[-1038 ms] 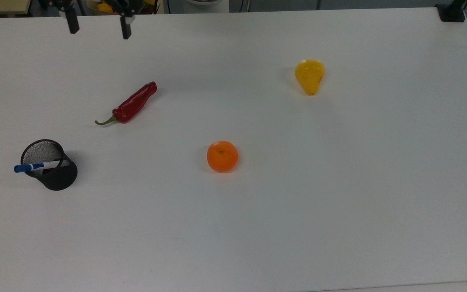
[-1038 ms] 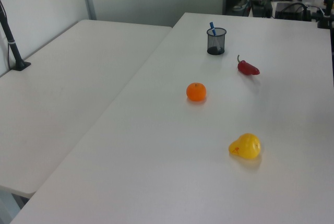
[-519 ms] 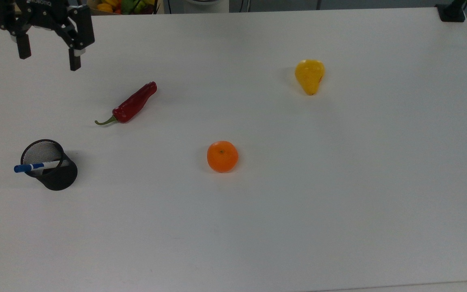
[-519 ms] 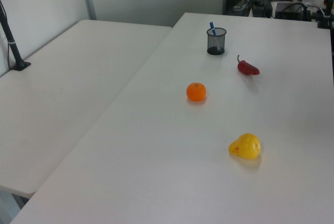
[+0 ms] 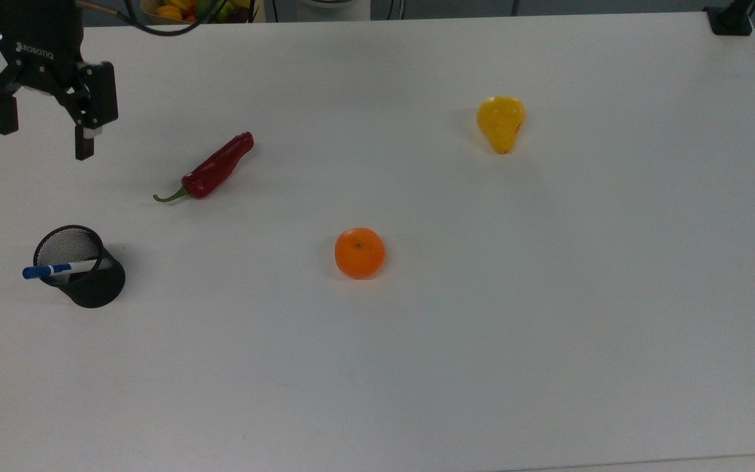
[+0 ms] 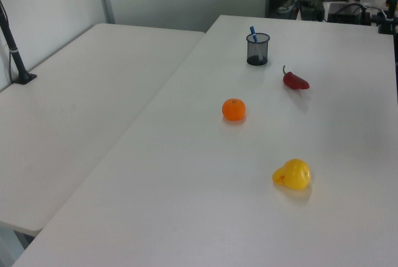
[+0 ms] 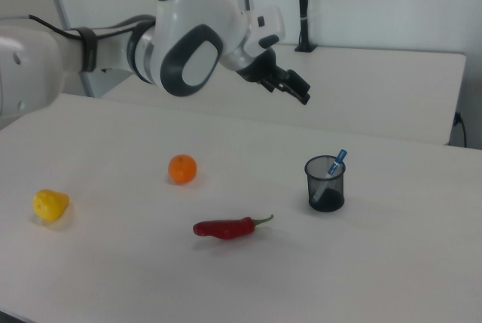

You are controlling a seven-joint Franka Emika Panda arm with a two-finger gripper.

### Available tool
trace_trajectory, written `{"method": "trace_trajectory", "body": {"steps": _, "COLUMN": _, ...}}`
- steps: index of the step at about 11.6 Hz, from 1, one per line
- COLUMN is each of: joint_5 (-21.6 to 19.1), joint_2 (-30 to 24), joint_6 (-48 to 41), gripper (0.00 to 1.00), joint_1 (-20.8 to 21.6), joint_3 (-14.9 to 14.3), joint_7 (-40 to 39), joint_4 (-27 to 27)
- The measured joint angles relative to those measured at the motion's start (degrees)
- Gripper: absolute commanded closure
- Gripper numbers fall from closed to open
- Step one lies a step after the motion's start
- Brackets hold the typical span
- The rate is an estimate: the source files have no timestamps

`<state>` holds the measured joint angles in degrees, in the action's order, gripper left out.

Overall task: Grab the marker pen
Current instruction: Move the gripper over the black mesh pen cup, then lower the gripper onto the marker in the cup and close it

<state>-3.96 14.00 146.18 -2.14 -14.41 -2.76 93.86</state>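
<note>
The marker pen (image 5: 56, 269), white with a blue cap, leans in a black mesh cup (image 5: 96, 288) near the top view's left edge, cap end poking out over the rim. My gripper (image 5: 44, 141) hangs open and empty above the table, well up-frame of the cup in the top view. In the right view the gripper (image 7: 303, 91) is in the air, above and a little left of the marker pen (image 7: 337, 160) and cup (image 7: 325, 187). The left view has the marker pen (image 6: 252, 31) standing in the cup (image 6: 257, 52) at the table's far end.
A red chilli (image 5: 210, 170) lies to the right of the gripper in the top view. An orange (image 5: 359, 253) sits mid-table and a yellow pear (image 5: 501, 121) further right. A black clamp (image 5: 731, 19) sits at the far corner. A second table (image 6: 74, 105) adjoins.
The gripper has moved from the top view's upper edge leftward and down-frame, closer to the cup. It stays open. The marker, cup and fruit have not moved.
</note>
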Motion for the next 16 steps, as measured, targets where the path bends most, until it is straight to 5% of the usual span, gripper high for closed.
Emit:
{"method": "trace_trajectory", "body": {"steps": 7, "joint_5": 0.0, "joint_2": 10.45, "joint_6": 14.76, "gripper": 0.05, "joint_1": -1.82, "joint_3": -0.03, "joint_7": 4.04, "joint_4": -1.03}}
{"method": "trace_trajectory", "body": {"steps": 16, "joint_5": 0.0, "joint_2": 18.6, "joint_6": 16.22, "gripper": 0.26, "joint_1": -3.86, "joint_3": -0.04, "joint_7": 4.6, "joint_4": -7.43}}
